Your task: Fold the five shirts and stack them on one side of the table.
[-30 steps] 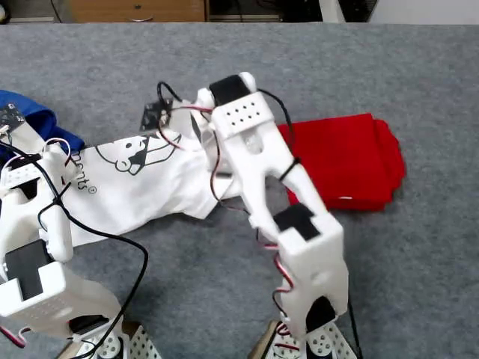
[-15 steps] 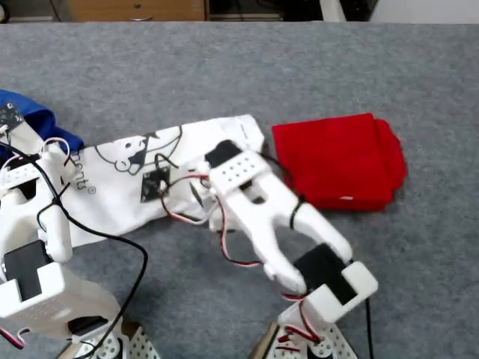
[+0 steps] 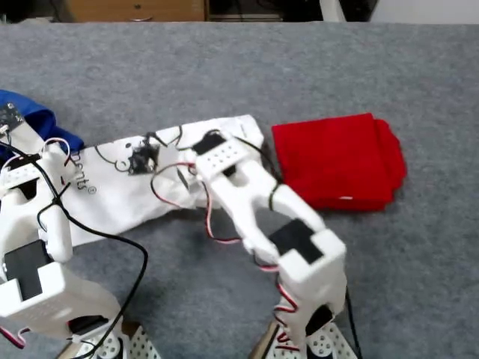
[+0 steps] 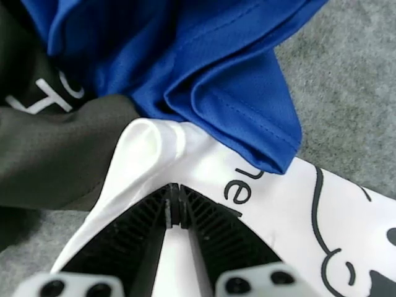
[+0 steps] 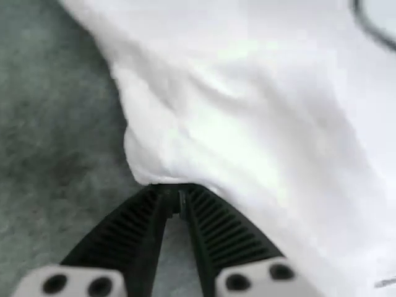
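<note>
A white shirt (image 3: 120, 191) with a black drawing lies spread left of the table's middle. My right gripper (image 5: 176, 201) is shut on the white shirt's edge (image 5: 247, 124), just above the grey table; in the high view that arm (image 3: 224, 161) stands over the shirt's right part. My left gripper (image 4: 174, 210) is shut on a raised fold of the white shirt (image 4: 185, 154) at its left end. A blue shirt (image 4: 204, 68) and a dark shirt (image 4: 55, 142) lie crumpled right beside that fold. A folded red shirt (image 3: 337, 161) rests to the right.
The blue shirt (image 3: 34, 120) sits at the table's far left edge. Grey carpet-like table surface (image 3: 314, 67) stretches open at the back and right front. A wooden cabinet (image 3: 135, 9) stands beyond the far edge. Cables (image 3: 168, 198) hang off the right arm.
The right arm swung from the shirt's far edge to its near side, then left. The white shirt's near right corner has been drawn leftward. The left arm stayed still.
</note>
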### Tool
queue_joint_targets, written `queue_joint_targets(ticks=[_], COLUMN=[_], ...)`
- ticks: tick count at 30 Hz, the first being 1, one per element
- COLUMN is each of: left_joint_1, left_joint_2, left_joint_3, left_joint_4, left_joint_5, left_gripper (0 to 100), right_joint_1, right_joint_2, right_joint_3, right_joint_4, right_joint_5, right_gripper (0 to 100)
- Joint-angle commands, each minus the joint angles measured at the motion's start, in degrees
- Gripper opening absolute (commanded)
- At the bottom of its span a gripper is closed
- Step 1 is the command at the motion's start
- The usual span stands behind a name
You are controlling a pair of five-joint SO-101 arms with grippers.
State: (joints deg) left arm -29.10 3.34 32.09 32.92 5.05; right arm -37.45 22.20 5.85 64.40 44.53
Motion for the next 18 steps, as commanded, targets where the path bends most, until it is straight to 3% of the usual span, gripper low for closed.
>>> queue_joint_targets(ticks=[1, 7, 15, 18], left_joint_1=[-0.4, -0.4, -0.4, -0.4], left_joint_2=[-0.6, -0.6, -0.6, -0.6], left_joint_3=[-3.0, -3.0, -3.0, -3.0], left_joint_4=[-0.2, -0.2, -0.2, -0.2], left_joint_5=[-0.5, -0.5, -0.5, -0.5], left_gripper=[2, 2, 2, 2], right_joint_1=[-0.7, -0.2, -0.1, 0.0], right_joint_2=[2.4, 5.3, 17.9, 24.8], right_joint_3=[-10.9, -24.2, -37.6, -46.1], right_joint_4=[3.5, 9.8, 7.4, 7.6], right_joint_5=[-0.9, -0.6, -1.1, -4.9], right_gripper=[0.4, 0.4, 0.4, 0.4])
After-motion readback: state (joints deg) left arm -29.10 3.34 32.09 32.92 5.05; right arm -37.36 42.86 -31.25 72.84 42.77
